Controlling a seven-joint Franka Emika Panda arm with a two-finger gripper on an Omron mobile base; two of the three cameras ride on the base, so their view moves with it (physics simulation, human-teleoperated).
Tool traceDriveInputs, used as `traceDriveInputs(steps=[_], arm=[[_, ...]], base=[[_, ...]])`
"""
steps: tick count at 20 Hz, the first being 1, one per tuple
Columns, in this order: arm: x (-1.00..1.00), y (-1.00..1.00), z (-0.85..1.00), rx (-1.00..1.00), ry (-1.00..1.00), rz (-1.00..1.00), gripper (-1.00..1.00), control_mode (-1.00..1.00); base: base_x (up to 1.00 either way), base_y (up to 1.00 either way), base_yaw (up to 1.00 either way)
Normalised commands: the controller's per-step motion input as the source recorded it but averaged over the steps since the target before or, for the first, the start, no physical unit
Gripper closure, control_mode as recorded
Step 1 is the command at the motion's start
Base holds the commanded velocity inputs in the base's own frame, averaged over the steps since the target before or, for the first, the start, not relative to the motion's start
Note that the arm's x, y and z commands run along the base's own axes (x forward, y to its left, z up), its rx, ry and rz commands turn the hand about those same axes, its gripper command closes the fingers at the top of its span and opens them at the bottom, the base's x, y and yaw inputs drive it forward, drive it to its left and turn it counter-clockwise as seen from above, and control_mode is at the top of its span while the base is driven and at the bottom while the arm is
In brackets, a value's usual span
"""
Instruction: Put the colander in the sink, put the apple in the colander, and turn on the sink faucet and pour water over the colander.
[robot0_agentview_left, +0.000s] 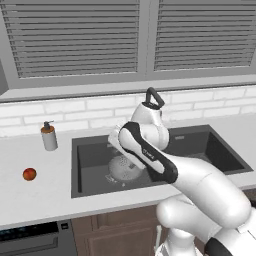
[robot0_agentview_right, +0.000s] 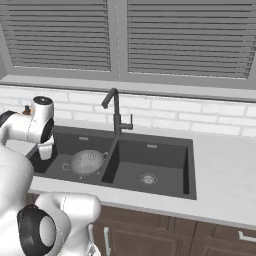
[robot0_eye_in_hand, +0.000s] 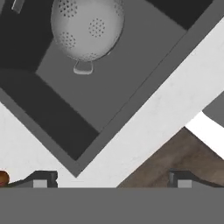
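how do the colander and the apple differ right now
The colander is a wide silvery-grey holed bowl; the apple is a small red-orange fruit. The colander sits in the sink's left basin; the apple lies on the counter left of it. Both are round and ungripped.

Probably a kitchen: sink (robot0_agentview_right: 150, 150), faucet (robot0_agentview_right: 116, 112), counter (robot0_agentview_left: 30, 200).

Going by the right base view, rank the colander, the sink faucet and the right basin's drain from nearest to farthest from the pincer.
1. The colander, left basin, just beside the pincer.
2. The sink faucet, behind the divider.
3. The drain, right basin floor, farthest across.
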Motion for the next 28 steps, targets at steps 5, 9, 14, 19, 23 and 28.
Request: traceDriveInputs(steps=[5, 9, 14, 19, 23, 28], arm=[[-0.05, 0.63, -0.01, -0.19, -0.06, 0.7, -1.0, -1.0], [-0.03, 0.77, 0.0, -0.08, -0.55, 0.29, -1.0, -1.0], [0.0, 0.74, 0.0, -0.01, -0.67, 0.13, -1.0, -1.0], [0.04, 0.8, 0.01, 0.0, -0.21, 0.14, -1.0, -1.0], [0.1, 0.54, 0.05, -0.01, 0.03, 0.08, -1.0, -1.0], [0.27, 0.6, 0.14, -0.11, 0.26, 0.1, -1.0, -1.0]], base=[[0.0, 0.0, 0.0], [0.0, 0.0, 0.0], [0.0, 0.0, 0.0], [0.0, 0.0, 0.0], [0.0, 0.0, 0.0], [0.0, 0.0, 0.0]])
